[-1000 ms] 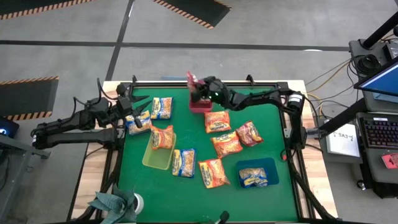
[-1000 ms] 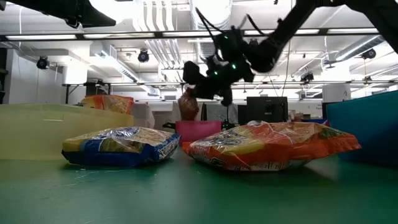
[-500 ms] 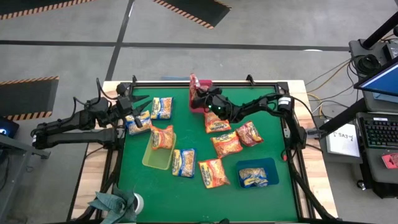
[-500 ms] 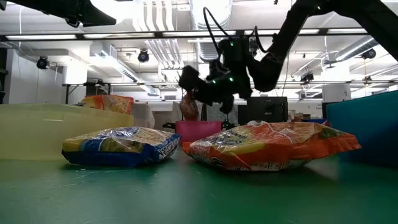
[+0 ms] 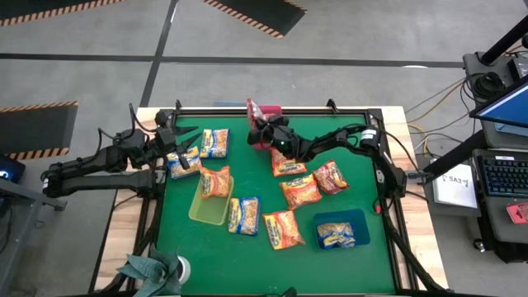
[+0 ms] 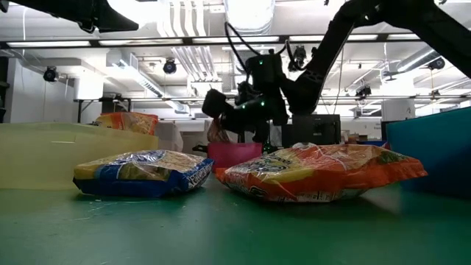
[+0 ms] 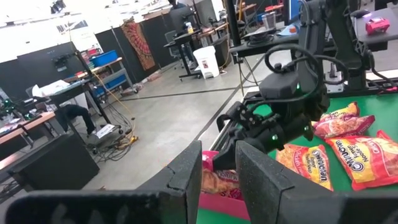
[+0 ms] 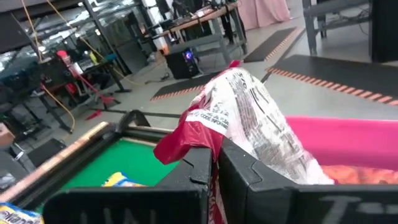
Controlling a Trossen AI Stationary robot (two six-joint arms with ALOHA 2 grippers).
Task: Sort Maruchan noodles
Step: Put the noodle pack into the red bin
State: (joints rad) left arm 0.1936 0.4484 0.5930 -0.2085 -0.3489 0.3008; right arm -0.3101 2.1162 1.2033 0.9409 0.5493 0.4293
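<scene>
My right gripper [image 5: 262,130] hovers over the pink tray [image 5: 266,145] at the table's far edge, shut on a dark red noodle packet [image 5: 252,108]. The tray [image 8: 348,134] holds another orange-red packet. My left gripper [image 5: 183,142] waits open above the blue-and-yellow packets [image 5: 214,142] near the far left corner, touching nothing. Orange packets [image 5: 301,190] lie flat on the green mat. One orange packet [image 5: 216,181] leans in the yellow-green tray [image 5: 206,210]. A blue-and-yellow one lies in the blue tray [image 5: 360,223]. My right gripper pinches the red packet by its lower crinkled edge [image 8: 208,140] between both fingers [image 8: 249,177]. The packet stands up above the fingers, lifted clear, over the pink tray's far rim [image 6: 235,149].
A blue-and-yellow packet [image 6: 143,173] and an orange one [image 6: 320,173] lie near the low camera. More packets [image 5: 244,214] [image 5: 283,228] sit mid-table. A black frame edges the green mat [image 5: 247,264]; its near part is bare.
My right gripper, still shut on the red packet, has sunk a little toward the pink tray and drifted slightly toward the table's left; its wrist has tipped. The left arm has kept still.
</scene>
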